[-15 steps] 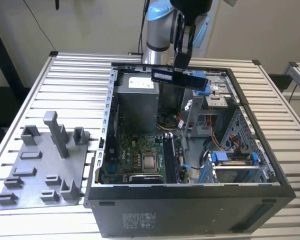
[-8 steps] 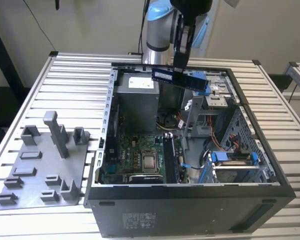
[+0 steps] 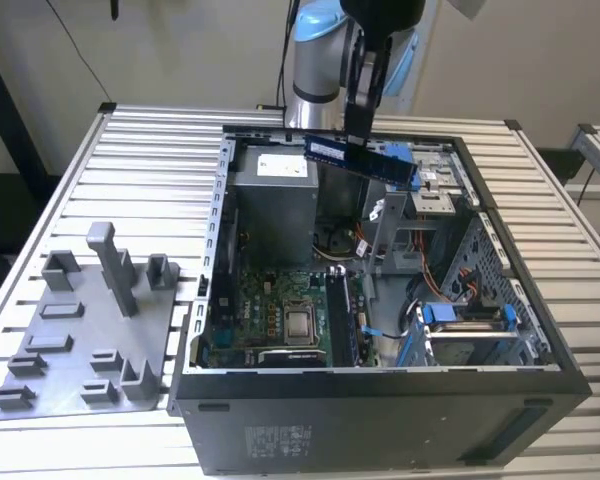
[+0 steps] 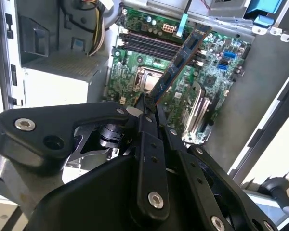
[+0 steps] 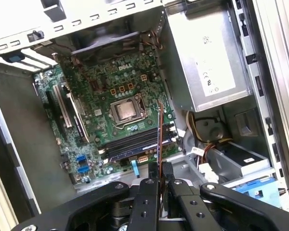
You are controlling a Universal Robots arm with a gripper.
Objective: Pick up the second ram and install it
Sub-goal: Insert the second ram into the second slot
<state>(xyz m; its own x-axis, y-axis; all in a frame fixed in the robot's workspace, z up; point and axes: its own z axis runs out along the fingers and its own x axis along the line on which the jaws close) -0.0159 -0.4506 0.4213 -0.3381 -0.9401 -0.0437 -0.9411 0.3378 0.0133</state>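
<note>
Nearest in the exterior view: the dark front wall of the open computer case (image 3: 380, 410), lying on the slatted table (image 3: 130, 150). On the exterior view's left, beside the case, sits the grey plastic tray (image 3: 80, 330) with its upright blocks. Inside the case, on its floor, lies the green motherboard (image 3: 270, 310) with the square processor socket (image 3: 300, 325) near the middle; both wrist views show the socket (image 4: 147, 77) (image 5: 125, 109) and the long black memory slots (image 4: 149, 45) (image 5: 135, 142) just beside it. Farther in stands the grey power supply box (image 3: 275, 200). Above the far part of the case, my gripper (image 3: 361, 140) is clenched on the memory stick (image 3: 360, 157), fingers pinching its upper long edge. The stick hangs roughly level, its end toward the exterior view's right a little lower. In the wrist views the stick (image 4: 180, 62) (image 5: 160, 134) juts out from my fingertips (image 4: 145, 111) over the motherboard, well clear of the slots, not seated. Farthest back, the arm's pale base (image 3: 315, 60) rises behind the case.
</note>
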